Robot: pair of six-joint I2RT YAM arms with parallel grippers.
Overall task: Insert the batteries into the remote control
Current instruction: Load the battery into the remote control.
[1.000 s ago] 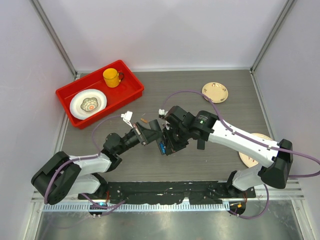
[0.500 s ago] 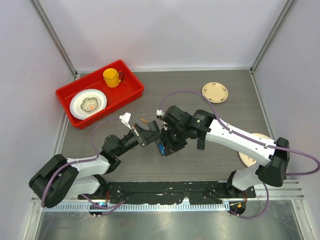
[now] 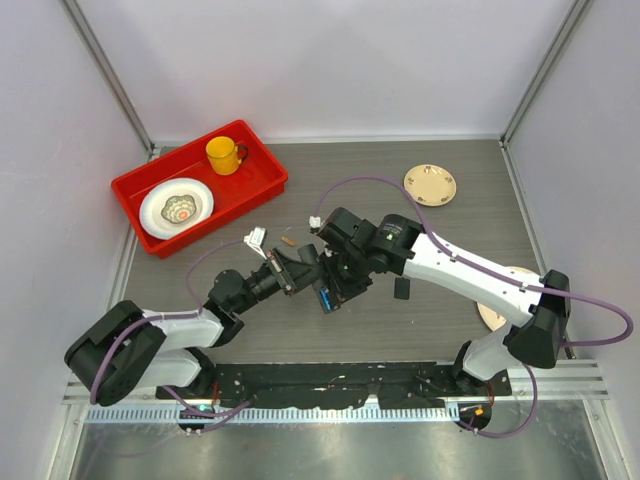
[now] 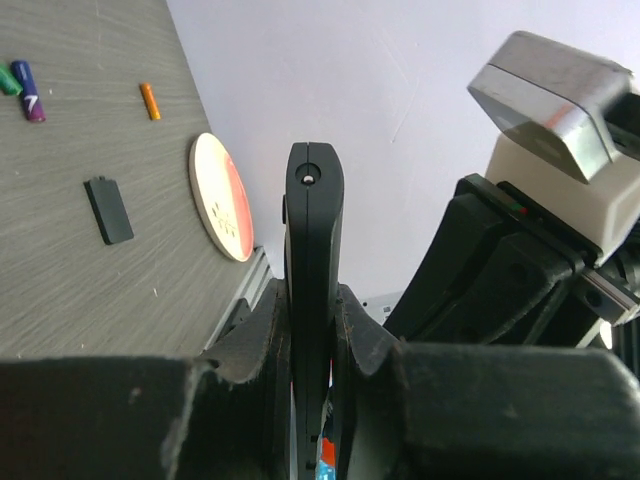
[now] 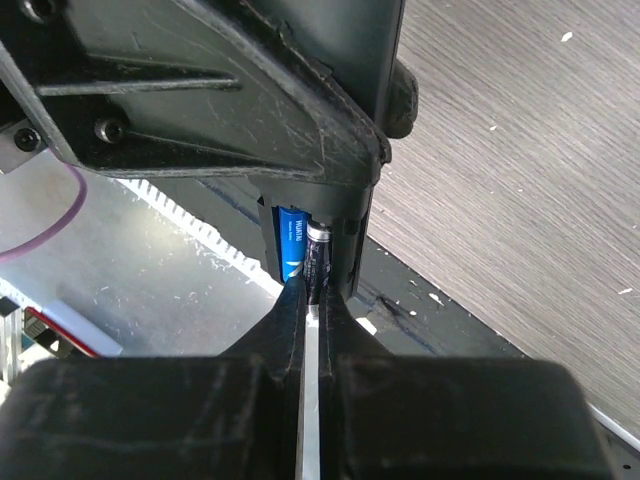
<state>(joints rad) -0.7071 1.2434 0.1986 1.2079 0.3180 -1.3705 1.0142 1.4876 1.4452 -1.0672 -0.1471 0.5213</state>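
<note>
**Grey wood-grain worktop [image 3: 400, 330] with a few loose things on it**
A red tray [image 3: 262, 152] stands at the far left and a small cream plate [image 3: 430, 184] at the far right. A second plate [image 3: 492, 312] lies at the right edge, partly hidden. Near the middle lie a small black piece [image 3: 402, 288] and an orange battery [image 4: 149, 101]. A purple battery [image 4: 27, 90] lies just beside a green battery [image 4: 8, 80].

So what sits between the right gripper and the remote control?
A dark battery, pinched by the right gripper, beside a blue battery in the remote control; right wrist view.

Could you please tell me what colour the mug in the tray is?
The mug is yellow, clearest in the top view.
</note>
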